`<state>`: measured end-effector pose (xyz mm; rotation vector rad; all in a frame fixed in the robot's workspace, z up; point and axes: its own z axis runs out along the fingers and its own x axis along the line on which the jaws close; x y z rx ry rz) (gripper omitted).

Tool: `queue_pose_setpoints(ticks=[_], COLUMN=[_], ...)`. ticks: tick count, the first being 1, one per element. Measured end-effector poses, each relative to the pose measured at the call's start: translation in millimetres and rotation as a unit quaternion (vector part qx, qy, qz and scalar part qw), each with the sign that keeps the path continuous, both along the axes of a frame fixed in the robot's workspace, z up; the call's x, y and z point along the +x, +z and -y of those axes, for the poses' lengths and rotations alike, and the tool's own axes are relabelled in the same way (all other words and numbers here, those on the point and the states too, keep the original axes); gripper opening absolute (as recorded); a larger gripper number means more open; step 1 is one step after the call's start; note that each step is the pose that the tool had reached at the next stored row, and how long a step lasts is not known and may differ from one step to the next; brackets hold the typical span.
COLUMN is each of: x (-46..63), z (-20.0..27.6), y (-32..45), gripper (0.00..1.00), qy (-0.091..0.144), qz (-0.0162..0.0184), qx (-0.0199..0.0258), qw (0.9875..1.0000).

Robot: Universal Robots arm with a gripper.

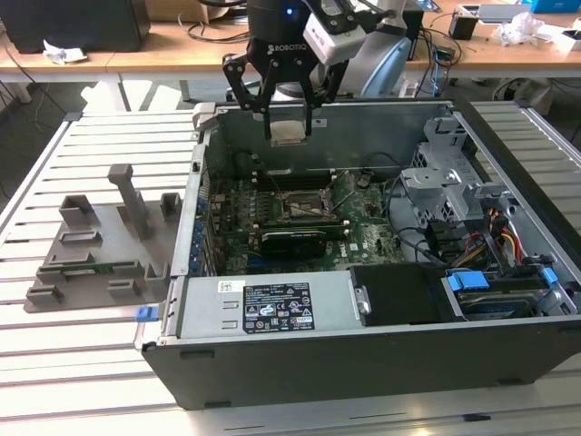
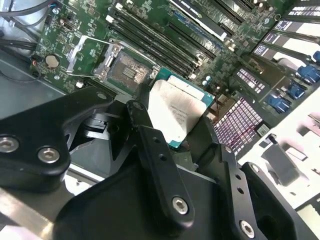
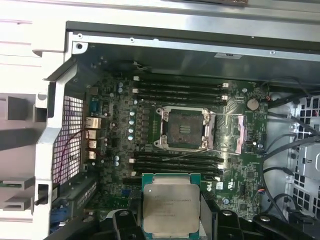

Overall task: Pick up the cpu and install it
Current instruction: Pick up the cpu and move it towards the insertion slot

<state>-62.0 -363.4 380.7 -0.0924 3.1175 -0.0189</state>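
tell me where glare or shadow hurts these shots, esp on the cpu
Second wrist view: glare washes the cpu top almost white, and the table is blown out. First wrist view: the cpu reads an evenly lit grey, while the open socket sits darker. Exterior view: the gripper holding the cpu is dark, and the case interior is shaded beside the bright table.

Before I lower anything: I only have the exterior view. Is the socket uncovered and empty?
Observer: Yes. In the first wrist view the socket lies uncovered, its contacts bare, with nothing seated in it.
Operator: And how is the cpu sitting in the jaws?
Observer: In the first wrist view the cpu is held by two opposite edges, its metal top facing the camera.
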Motion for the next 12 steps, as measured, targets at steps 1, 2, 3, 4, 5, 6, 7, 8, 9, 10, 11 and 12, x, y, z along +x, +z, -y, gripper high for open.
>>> queue_pose_setpoints(ticks=[1, 2, 3, 4, 5, 6, 7, 8, 9, 10, 11, 12], x=[1.7, 3.4, 5.6, 7.0, 9.0, 10.6, 12.6, 14.3, 16.7, 18.3, 21.1, 22.7], z=[0.0, 0.0, 0.0, 0.0, 0.0, 0.0, 0.0, 0.0, 0.0, 0.0, 0.0, 0.0], y=[-0.1, -0.1, -0.2, -0.3, -0.3, -0.3, -0.4, -0.4, -0.5, -0.6, -0.7, -0.8], gripper=[0.55, 0.55, 0.55, 0.55, 0.55, 0.55, 0.55, 0.55, 0.55, 0.55, 0.55, 0.55], qy=[0.0, 0.0, 0.0, 0.0, 0.0, 0.0, 0.0, 0.0, 0.0, 0.0, 0.0, 0.0], qz=[0.0, 0.0, 0.0, 0.0, 0.0, 0.0, 0.0, 0.0, 0.0, 0.0, 0.0, 0.0], qx=[0.0, 0.0, 0.0, 0.0, 0.0, 0.0, 0.0, 0.0, 0.0, 0.0, 0.0, 0.0], qw=[1.0, 1.0, 1.0, 1.0, 1.0, 1.0, 1.0, 1.0, 1.0, 1.0, 1.0, 1.0])
